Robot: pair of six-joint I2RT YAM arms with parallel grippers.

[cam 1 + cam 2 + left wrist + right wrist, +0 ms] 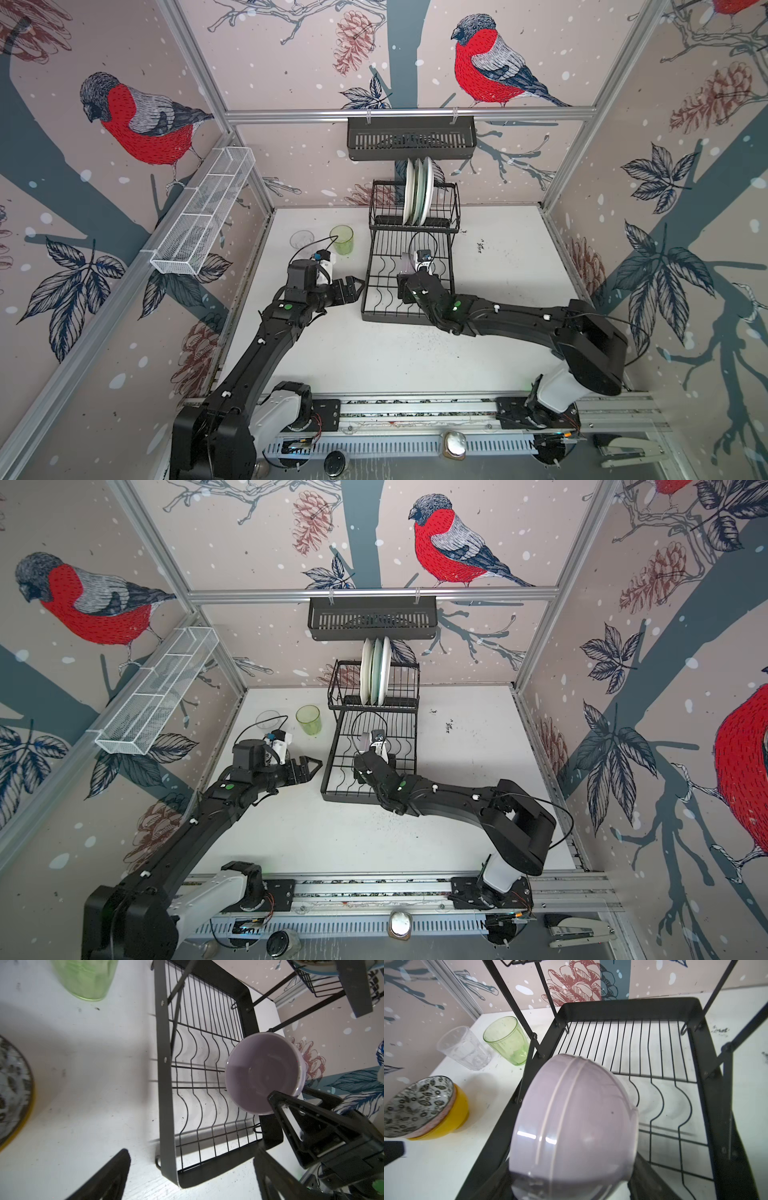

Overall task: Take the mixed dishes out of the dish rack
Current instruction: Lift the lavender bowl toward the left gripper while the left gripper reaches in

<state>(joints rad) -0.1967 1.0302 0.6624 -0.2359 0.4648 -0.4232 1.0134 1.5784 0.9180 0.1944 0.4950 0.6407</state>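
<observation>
By the left wall, a clear glass [302, 239] and a green glass [342, 240] stand upright on the table [498, 291], mouths up and just beside each other. The left arm covers what lies nearer in both top views. Only the right wrist view shows it properly: a patterned bowl [415, 1103] nested mouth-up in a yellow bowl [454, 1113].

The left tool [356, 289] is spread wide and empty, pointing at the left edge of the dish rack [399, 320] and just short of it. The rack's long side runs away from the arms, and its lower tier is bare wire.

Over that tier the right tool [288, 1097] pinches the rim of the lilac bowl [264, 1074]. The bowl is tipped on its side with its mouth facing left. The left wrist view looks straight into the hollow, while the right wrist view shows only the ridged outside. I cannot tell whether the bowl touches the wires.

On the upper tier three plates [419, 191] stand on edge, faces turned sideways.
</observation>
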